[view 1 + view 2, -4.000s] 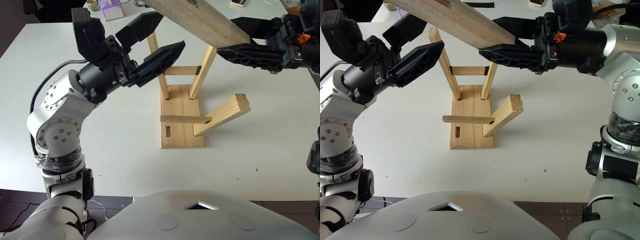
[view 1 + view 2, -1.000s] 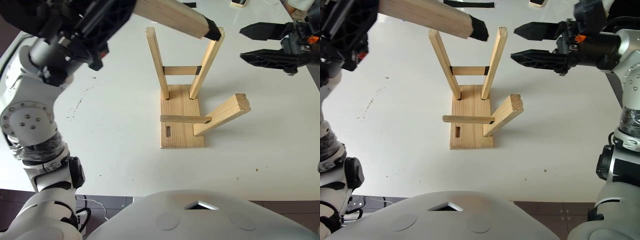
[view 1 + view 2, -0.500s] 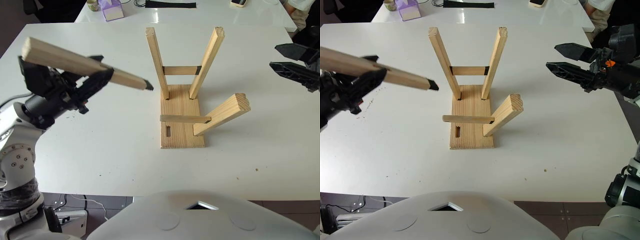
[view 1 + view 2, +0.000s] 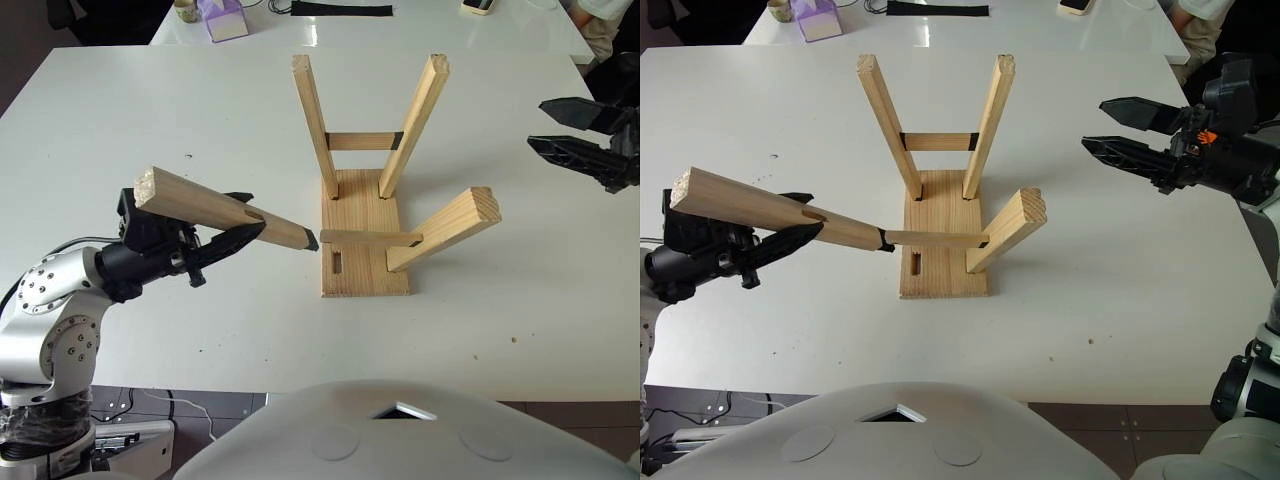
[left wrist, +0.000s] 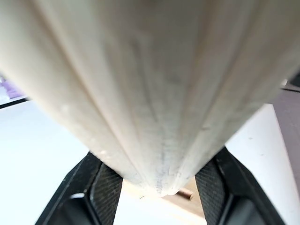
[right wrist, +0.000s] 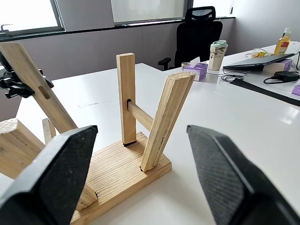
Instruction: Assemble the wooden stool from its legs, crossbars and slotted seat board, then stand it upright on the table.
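Observation:
The slotted seat board [image 4: 362, 262] lies flat mid-table. Two legs [image 4: 312, 125] [image 4: 414, 122] stand in its far end, joined by a crossbar [image 4: 360, 141]. A third leg [image 4: 447, 228] leans out to the right, and its crossbar [image 4: 371, 238] juts left over the board. My left gripper [image 4: 222, 240] is shut on the fourth leg [image 4: 205, 210], held left of the board. That leg's dark tip nearly meets the crossbar's free end. The fingers [image 5: 104, 186] flank the leg [image 5: 154, 93]. My right gripper [image 4: 556, 124] hangs open at the right, apart from the stool [image 6: 127, 98].
A purple tissue box [image 4: 222, 18], a cup [image 4: 184, 10] and a black strip [image 4: 340, 10] sit on the tables behind. The white table [image 4: 200, 330] has open room on both sides of the board and in front of it.
My left arm has swung the held leg down and to the right, from above the stool to beside the jutting crossbar. My right gripper let go earlier, drew back right and now edges inward.

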Robot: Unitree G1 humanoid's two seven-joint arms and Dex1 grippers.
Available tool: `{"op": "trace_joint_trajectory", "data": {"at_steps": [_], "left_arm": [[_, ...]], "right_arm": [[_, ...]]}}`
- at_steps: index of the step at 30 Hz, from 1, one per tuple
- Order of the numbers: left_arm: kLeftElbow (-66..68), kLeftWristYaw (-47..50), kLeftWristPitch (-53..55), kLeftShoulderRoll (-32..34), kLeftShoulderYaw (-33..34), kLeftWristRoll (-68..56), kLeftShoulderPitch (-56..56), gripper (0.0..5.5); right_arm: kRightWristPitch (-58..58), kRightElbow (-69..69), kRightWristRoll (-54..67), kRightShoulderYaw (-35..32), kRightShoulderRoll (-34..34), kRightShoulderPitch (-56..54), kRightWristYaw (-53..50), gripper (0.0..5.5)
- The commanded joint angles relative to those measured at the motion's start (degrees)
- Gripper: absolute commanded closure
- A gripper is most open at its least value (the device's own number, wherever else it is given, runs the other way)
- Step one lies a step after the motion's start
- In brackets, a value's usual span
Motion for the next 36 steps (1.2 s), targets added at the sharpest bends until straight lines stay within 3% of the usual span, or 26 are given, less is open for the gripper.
{"op": "trace_joint_trajectory", "data": {"at_steps": [1,14,29,36], "left_arm": [[-1.77,0.73,0.39,-0.14,-2.40,0.09,-0.77,3.45],[5.54,-2.69,-7.89,0.08,-13.58,13.42,-1.47,3.45],[8.10,-4.72,-9.51,4.82,-13.60,13.53,-10.83,3.45],[10.45,-7.11,-10.29,5.51,-15.64,15.84,-10.18,3.45]], "right_arm": [[-0.11,-0.96,-0.23,1.42,-0.76,-0.90,-0.05,1.99],[-0.58,-1.72,-0.28,4.17,-0.05,-2.30,-0.59,1.99],[-0.62,-4.26,-0.27,4.45,0.46,-1.13,-2.03,1.99],[-0.89,-5.58,-0.47,4.66,0.62,-0.26,-2.50,1.99]]}}
